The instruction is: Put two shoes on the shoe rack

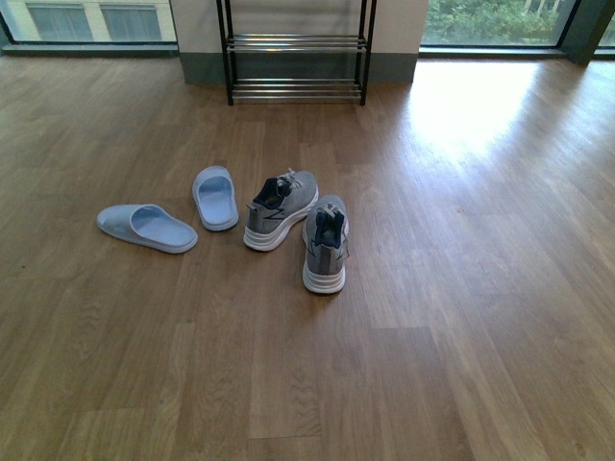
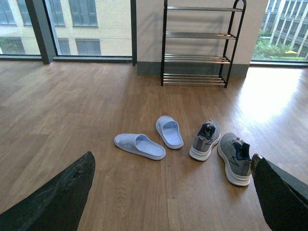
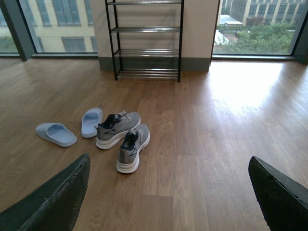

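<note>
Grey knit lace-up sneaker with a thick white sole [image 1: 282, 208] lies on the wooden plank floor [image 1: 480, 317], heel toward the robot. A second matching grey sneaker [image 1: 325, 246] sits just beside it and a little nearer, too close to tell whether the two touch. Both are well apart from the tall black-framed shoe rack with chrome bar shelves [image 1: 296, 43], which stands at the far wall between two windows. To the left of the sneakers lie a pale blue slide sandal [image 1: 215, 197] and, further left and turned crosswise, another pale blue slide sandal [image 1: 146, 228].

The front view cuts the rack off at its two lowest shelves and shows neither arm. Both wrist views take in four tiers. The left wrist view shows the left end effector [image 2: 172, 158] released, its dark fingers [image 2: 57, 197] spread wide with only floor between them. The right wrist view shows the right end effector [image 3: 169, 160] likewise spread and holding nothing.
</note>
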Controlling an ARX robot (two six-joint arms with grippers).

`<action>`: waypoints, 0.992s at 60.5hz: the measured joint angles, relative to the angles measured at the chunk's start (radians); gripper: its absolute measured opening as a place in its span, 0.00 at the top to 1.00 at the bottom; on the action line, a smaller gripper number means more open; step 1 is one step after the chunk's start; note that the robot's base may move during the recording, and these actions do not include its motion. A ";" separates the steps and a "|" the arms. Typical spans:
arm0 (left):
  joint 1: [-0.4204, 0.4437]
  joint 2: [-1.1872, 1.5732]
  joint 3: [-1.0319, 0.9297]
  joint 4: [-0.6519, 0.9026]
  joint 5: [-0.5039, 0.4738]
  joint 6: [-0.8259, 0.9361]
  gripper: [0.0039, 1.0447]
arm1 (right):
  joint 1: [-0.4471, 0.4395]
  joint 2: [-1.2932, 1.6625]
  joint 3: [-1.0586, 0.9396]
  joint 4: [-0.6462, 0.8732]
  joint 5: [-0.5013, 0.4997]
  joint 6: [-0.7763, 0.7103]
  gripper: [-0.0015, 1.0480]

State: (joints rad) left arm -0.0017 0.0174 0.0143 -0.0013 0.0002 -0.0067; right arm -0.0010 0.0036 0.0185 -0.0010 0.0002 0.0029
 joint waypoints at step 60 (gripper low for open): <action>0.000 0.000 0.000 0.000 -0.001 0.000 0.09 | 0.000 0.000 0.000 0.000 -0.001 0.000 0.09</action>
State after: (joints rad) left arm -0.0017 0.0174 0.0143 -0.0013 -0.0006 -0.0067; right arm -0.0010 0.0036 0.0185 -0.0010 -0.0006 0.0029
